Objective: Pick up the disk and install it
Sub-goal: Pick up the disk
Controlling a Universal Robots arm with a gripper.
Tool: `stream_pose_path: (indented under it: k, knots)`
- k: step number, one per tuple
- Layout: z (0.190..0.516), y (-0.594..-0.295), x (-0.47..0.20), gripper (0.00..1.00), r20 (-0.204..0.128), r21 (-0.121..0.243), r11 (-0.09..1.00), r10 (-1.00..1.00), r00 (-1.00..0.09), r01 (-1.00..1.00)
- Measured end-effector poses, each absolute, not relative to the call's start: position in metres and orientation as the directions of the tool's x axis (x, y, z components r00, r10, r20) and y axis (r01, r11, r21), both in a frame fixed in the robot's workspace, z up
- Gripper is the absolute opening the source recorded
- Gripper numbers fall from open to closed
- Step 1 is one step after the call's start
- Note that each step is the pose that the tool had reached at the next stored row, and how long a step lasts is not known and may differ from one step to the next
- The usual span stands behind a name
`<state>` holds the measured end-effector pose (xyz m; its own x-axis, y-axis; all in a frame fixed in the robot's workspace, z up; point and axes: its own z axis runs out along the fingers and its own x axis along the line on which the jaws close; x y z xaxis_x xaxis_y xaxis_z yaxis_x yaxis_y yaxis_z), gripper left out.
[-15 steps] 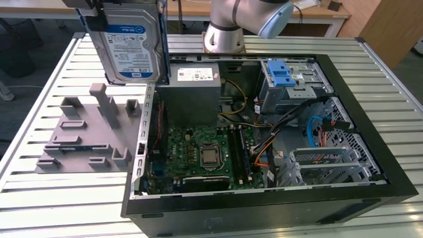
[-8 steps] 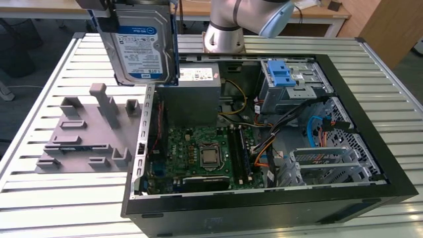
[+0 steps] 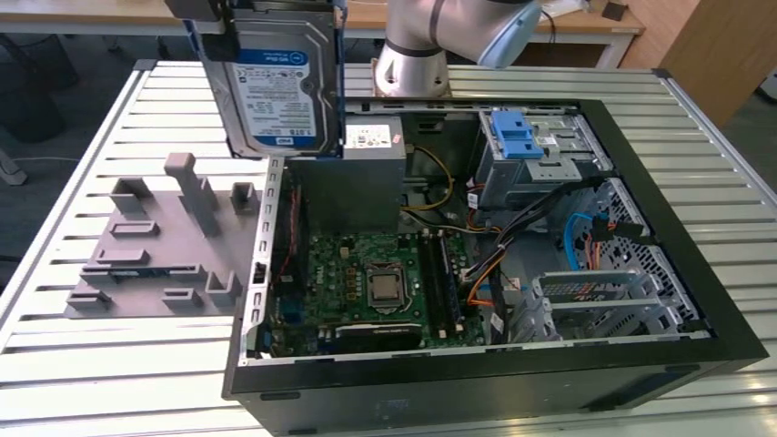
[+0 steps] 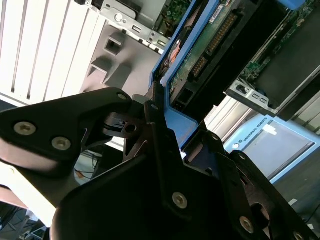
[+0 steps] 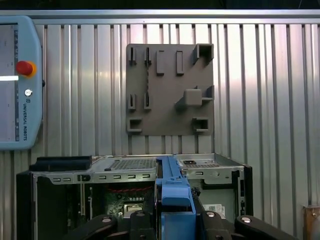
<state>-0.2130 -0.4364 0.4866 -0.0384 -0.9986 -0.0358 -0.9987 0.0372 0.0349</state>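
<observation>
The disk (image 3: 277, 86), a silver drive with a blue-and-white label in a blue carrier, hangs upright high above the table. It is over the rear corner of the computer case on the exterior view's left. My gripper (image 3: 269, 9) is shut on its upper end. In the second wrist view the black fingers (image 4: 155, 125) clamp the blue carrier edge of the disk (image 4: 215, 45), whose circuit-board side shows. In the first wrist view the carrier's blue edge (image 5: 172, 192) stands between the gripper's (image 5: 172, 222) black links.
The open computer case (image 3: 661, 173) lies on a slatted metal table (image 3: 109, 364). Inside are a grey drive cage with a blue latch (image 3: 522, 137), a power supply box (image 3: 364, 173) and the motherboard (image 3: 377, 282). A grey fixture plate (image 3: 146, 246) lies beside the case. A teach pendant (image 5: 15, 80) rests on the table.
</observation>
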Motion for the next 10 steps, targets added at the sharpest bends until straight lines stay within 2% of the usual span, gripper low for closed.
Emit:
stream_pose_path:
  k: [10]
  knots:
    - [0.487,-0.439,-0.191,0.37,-0.036,0.036,0.037,-0.999,-0.038,-0.999]
